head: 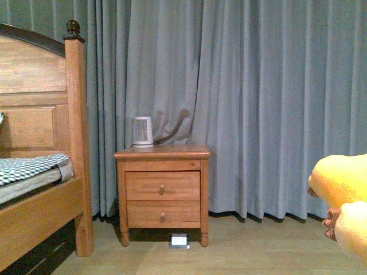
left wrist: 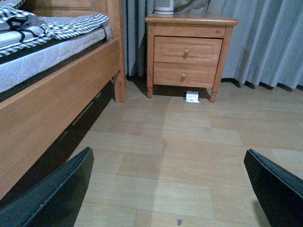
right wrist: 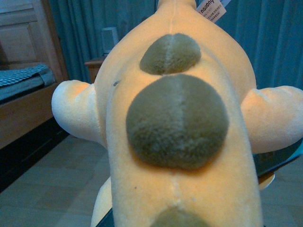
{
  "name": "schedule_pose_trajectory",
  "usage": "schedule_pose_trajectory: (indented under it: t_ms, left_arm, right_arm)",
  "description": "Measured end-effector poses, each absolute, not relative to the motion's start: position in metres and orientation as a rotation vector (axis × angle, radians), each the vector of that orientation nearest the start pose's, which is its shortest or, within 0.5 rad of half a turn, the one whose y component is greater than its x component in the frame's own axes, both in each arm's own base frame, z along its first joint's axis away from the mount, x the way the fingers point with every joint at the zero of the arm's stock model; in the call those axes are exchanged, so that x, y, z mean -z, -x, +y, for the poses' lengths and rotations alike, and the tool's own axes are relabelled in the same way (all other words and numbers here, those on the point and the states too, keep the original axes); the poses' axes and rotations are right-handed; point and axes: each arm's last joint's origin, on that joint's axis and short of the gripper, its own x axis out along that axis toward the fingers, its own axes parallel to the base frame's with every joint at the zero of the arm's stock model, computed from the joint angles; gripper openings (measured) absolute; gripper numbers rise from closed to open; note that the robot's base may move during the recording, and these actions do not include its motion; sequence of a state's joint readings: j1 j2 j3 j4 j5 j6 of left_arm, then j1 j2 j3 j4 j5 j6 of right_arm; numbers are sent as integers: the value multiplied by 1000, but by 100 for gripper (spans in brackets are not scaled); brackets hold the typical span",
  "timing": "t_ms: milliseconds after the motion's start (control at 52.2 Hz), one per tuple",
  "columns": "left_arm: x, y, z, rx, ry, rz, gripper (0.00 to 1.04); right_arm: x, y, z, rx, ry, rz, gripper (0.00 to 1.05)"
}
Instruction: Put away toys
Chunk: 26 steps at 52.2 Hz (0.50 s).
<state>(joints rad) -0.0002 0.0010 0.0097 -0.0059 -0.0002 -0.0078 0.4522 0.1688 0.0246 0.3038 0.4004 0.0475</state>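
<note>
— At the right edge of the front view: plush animal [head: 343, 183], orange-yellow, cream paw with small brown claws, hanging clear of the floor [head: 252, 252]. Well apart from the nightstand [head: 163, 189] and the bed [head: 40, 212].

— So picked up, but not yet put away?

— Judging so. Lifted, yes; set down anywhere, no. Carrying and placing left to do, with no telling from these views where.

— Over to the left wrist view, then.

— Left pincer [left wrist: 168, 179] spread wide, dark fingers [left wrist: 54, 194] far apart at the two lower corners. Holding nothing, touching nothing. Only bare floor between them, nightstand and bed beyond.

— And the right wrist view?

— Filled almost wholly by the plush animal, close against the lens: pale orange body, three olive-brown spots [right wrist: 177, 123], a label [right wrist: 210, 9] at the far end. Right pincer's fingers hidden behind all that. Probably clamped on the plush animal, going by the hang above the floor, though the grip itself not seen.
</note>
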Motion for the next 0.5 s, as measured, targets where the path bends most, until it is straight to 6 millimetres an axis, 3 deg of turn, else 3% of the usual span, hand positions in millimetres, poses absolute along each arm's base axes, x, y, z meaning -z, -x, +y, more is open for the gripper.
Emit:
schedule_pose_trajectory:
  t_ms: [498]
  left_arm:
    - [-166, -97, 0, 0, 8, -3, 99]
  right_arm:
    - [-187, -99, 35, -56, -113, -144, 19]
